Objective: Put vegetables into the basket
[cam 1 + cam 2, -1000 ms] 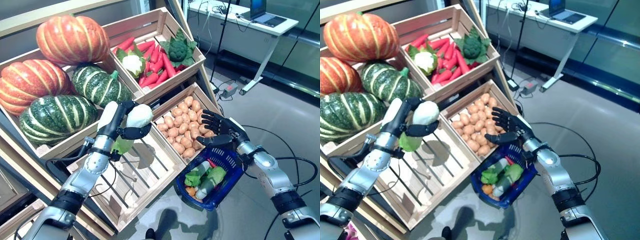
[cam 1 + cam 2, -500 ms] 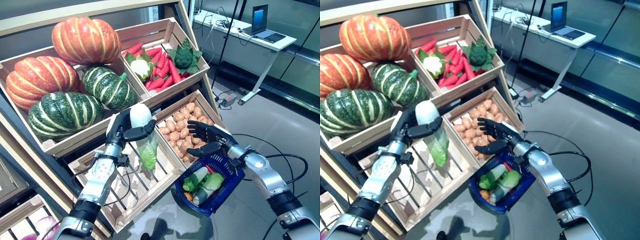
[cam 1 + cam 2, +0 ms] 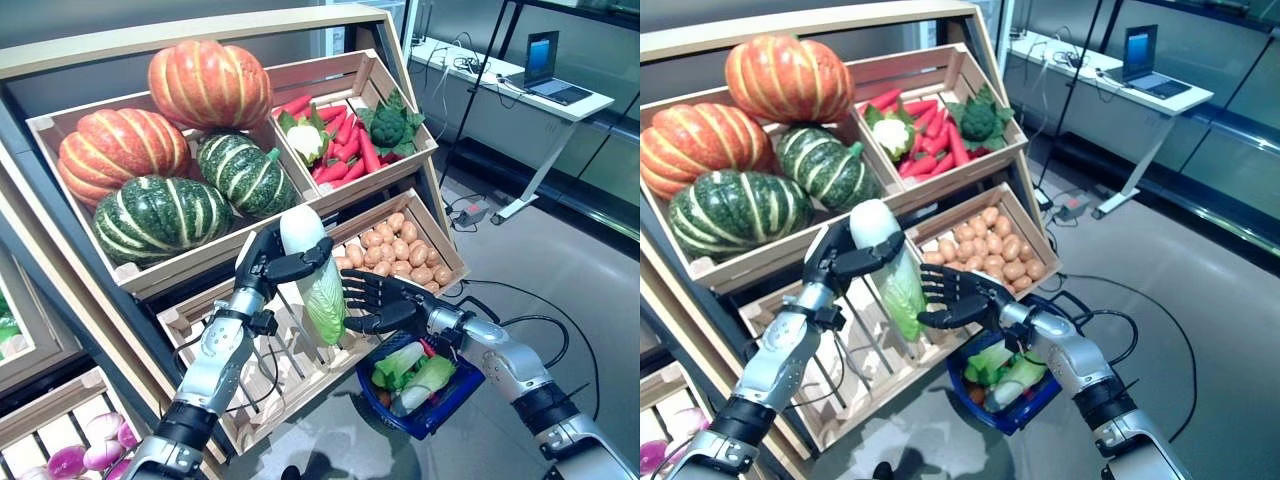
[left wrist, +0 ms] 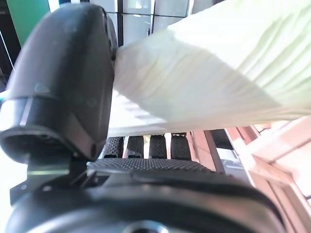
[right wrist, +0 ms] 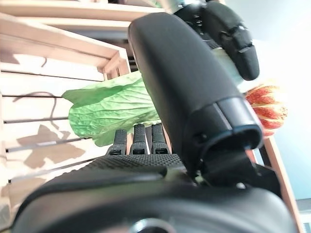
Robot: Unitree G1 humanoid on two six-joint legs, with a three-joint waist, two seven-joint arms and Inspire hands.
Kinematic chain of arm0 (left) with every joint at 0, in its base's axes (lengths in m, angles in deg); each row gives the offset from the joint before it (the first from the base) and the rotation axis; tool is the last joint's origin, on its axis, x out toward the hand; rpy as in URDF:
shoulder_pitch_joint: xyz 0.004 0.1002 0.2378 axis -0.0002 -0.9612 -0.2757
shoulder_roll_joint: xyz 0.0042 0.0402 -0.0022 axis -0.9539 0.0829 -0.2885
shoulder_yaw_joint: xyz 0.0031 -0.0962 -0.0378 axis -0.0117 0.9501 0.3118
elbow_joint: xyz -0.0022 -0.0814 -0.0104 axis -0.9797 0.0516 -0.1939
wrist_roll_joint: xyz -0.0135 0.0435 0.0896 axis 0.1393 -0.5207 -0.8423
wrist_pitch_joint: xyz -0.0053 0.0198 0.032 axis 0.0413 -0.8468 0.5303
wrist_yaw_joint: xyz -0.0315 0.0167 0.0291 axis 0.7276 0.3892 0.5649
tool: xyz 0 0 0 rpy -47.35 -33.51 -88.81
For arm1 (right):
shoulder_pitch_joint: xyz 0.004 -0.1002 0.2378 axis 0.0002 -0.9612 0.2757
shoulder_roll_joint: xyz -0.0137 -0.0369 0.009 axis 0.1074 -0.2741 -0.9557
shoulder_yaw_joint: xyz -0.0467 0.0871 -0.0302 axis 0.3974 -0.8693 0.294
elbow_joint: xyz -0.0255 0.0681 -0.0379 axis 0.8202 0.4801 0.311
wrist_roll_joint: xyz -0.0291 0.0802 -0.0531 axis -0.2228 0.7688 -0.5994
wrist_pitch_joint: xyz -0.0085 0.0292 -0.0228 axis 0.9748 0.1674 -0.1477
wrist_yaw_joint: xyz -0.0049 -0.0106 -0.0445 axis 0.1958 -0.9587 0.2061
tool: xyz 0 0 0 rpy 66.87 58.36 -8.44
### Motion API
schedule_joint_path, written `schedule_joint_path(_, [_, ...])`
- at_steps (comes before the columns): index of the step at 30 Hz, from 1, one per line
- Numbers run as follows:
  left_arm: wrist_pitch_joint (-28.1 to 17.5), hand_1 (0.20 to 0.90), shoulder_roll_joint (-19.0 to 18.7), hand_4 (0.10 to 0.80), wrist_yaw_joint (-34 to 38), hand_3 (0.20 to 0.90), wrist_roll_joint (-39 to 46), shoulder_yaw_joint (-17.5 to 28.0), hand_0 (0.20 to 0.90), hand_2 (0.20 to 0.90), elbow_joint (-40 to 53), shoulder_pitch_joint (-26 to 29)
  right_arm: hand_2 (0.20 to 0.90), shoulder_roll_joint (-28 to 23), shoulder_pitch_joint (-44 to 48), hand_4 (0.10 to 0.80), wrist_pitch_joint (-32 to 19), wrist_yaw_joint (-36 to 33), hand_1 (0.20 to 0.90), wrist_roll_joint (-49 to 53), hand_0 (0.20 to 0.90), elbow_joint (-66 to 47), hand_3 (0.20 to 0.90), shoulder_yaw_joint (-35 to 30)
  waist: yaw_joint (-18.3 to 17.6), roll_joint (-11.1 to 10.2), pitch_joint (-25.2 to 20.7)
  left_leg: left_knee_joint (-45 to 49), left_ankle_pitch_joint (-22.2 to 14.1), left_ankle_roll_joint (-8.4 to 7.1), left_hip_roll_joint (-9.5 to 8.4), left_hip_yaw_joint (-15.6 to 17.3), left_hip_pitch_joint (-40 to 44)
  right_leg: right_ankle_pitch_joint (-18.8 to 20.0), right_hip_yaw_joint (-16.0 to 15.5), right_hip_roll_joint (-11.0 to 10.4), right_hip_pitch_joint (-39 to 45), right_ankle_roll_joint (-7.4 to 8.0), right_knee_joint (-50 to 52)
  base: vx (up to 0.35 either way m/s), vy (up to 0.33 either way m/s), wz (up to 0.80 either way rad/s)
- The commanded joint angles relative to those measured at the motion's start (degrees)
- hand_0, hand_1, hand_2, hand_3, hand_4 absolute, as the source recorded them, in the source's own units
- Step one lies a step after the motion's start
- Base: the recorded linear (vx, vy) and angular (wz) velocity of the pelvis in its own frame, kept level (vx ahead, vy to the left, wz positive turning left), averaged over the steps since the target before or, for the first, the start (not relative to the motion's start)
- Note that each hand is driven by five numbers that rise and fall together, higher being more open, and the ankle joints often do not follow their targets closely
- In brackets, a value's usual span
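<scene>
My left hand (image 3: 262, 266) is shut on a napa cabbage (image 3: 316, 283), white at the stem and green at its hanging leaf end, held in front of the wooden stand. It also shows in the left wrist view (image 4: 204, 73) and the right wrist view (image 5: 112, 109). My right hand (image 3: 375, 302) is open, fingers spread, just right of the cabbage's leaf tip and above the blue basket (image 3: 432, 415). The basket stands on the floor and holds green leafy vegetables (image 3: 412, 365) and something orange.
The wooden stand (image 3: 200, 40) has crates on slanted shelves. A slatted crate (image 3: 270, 385) lies below the cabbage and a crate of round tan vegetables (image 3: 452, 258) is behind my right hand. A desk with a laptop (image 3: 545, 60) stands at the far right over grey floor.
The camera has shifted. My left hand has raised the cabbage a little; the leaf end now hangs beside my right hand's fingers. The right hand has moved left, to the cabbage's leaf end.
</scene>
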Motion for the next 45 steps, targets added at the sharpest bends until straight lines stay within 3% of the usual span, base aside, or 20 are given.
schedule_joint_path(1, [-4.26, 0.3, 0.65, 0.4, -4.61, 0.3, 1.97, -3.09, 0.3, 0.3, 5.75, 5.35, 0.9, 3.64, 5.8, 0.8, -3.77, 4.0, 0.9, 6.78, 0.9, -3.86, 0.9, 0.9, 0.24, -0.57, -5.27, 0.04, -3.28, 1.57, -1.64, 0.66, -0.3, 4.04, 0.42, -0.23, -2.7, -3.98, 0.06, -0.003, -0.008, 0.08])
schedule_joint_path(10, [-1.51, 0.3, 0.85, 0.4, -7.6, 0.3, 3.16, -6.61, 0.3, 0.3, 6.78, 6.61, 0.9, 3.58, 10.74, 0.8, -2.91, 3.71, 0.9, 8.91, 0.9, -2.59, 0.9, 2.64, 0.64, -0.68, -5.24, 0.04, -3.34, 1.61, -1.7, 0.31, -0.2, 4.35, 0.17, -0.47, -2.71, -3.91, 0.06, -0.001, -0.001, 0.02])
schedule_joint_path(16, [-0.69, 0.3, 0.71, 0.4, -10.3, 0.3, 5.22, -8.01, 0.3, 0.3, 7.24, 6.99, 0.9, 2.94, 14.29, 0.8, -2.83, -1.37, 0.9, 6.73, 0.9, -0.82, 0.9, 3.83, 0.9, -0.77, -5.47, 0.04, -3.37, 1.73, -1.83, 0.19, -0.22, 4.49, 0.32, -0.64, -2.73, -3.96, 0.06, 0.0, 0.0, 0.0])
schedule_joint_path(18, [-0.77, 0.3, 1.01, 0.4, -9.57, 0.3, 5.65, -8.59, 0.3, 0.3, 7.51, 7.34, 0.9, 3.15, 15.34, 0.8, -3.76, -5.81, 0.9, 5.26, 0.9, 0.4, 0.9, 3.99, 0.81, -0.78, -5.44, 0.04, -3.34, 1.77, -1.79, 0.14, -0.15, 4.61, 0.52, -0.68, -2.77, -3.97, 0.06, 0.0, 0.0, 0.0])
schedule_joint_path(23, [-1.3, 0.3, 3.11, 0.4, -5.83, 0.3, 7.94, -9.35, 0.3, 0.3, 8.71, 8.21, 0.9, 4.57, 16.87, 0.8, -11.81, -28.98, 0.9, -11.31, 0.9, 1.59, 0.9, 1.81, 0.16, -0.46, -5.06, 0.04, -3.32, 1.99, -1.64, 0.44, -0.08, 4.98, 1.48, -0.83, -3.1, -3.9, 0.06, -0.005, 0.019, 0.0])
schedule_joint_path(26, [-1.74, 0.3, 4.42, 0.4, -3.09, 0.3, 7.22, -10.15, 0.3, 0.3, 9.93, 8.36, 0.9, 7.13, 16.32, 0.8, -12.76, -38.23, 0.9, -21.02, 0.9, -0.29, 0.9, 0.61, -0.12, 0.05, -4.58, 0.04, -3.34, 2.26, -1.62, 0.6, -0.05, 5.13, 1.96, -0.93, -3.33, -3.85, 0.06, -0.027, 0.022, -0.06])
schedule_joint_path(29, [-1.28, 0.3, 4.92, 0.4, -2.2, 0.3, 6.93, -10.58, 0.3, 0.3, 10.33, 8.83, 0.9, 8.39, 16.14, 0.8, -12.59, -42.08, 0.9, -24.34, 0.9, -1.45, 0.9, 0.56, -0.08, 0.28, -4.39, 0.04, -3.38, 2.41, -1.71, 0.54, -0.05, 5.1, 2.04, -0.97, -3.32, -3.84, 0.06, 0.0, 0.0, 0.0])
schedule_joint_path(34, [-0.12, 0.3, 5.55, 0.4, -2.18, 0.3, 6.87, -10.43, 0.3, 0.3, 10.87, 9.78, 0.9, 9.41, 16.28, 0.8, -11.55, -43.47, 0.9, -26.19, 0.9, -1.36, 0.9, 1.11, 0.2, 0.51, -4.34, 0.04, -3.43, 2.5, -1.97, 0.04, -0.35, 4.97, 2.0, -1.1, -3.43, -3.78, 0.06, 0.0, 0.0, 0.0])
schedule_joint_path(45, [1.7, 0.3, 5.23, 0.4, -5.09, 0.3, 7.54, -9.24, 0.3, 0.3, 11.7, 10.9, 0.9, 10.43, 15.48, 0.8, -7.15, -32.49, 0.9, -11.92, 0.9, 4.32, 0.9, 3.47, 1.08, 0.49, -4.75, 0.04, -3.47, 2.27, -2.06, -0.55, -0.48, 4.64, 0.86, -1.39, -3.02, -3.92, 0.06, -0.002, -0.001, 0.02])
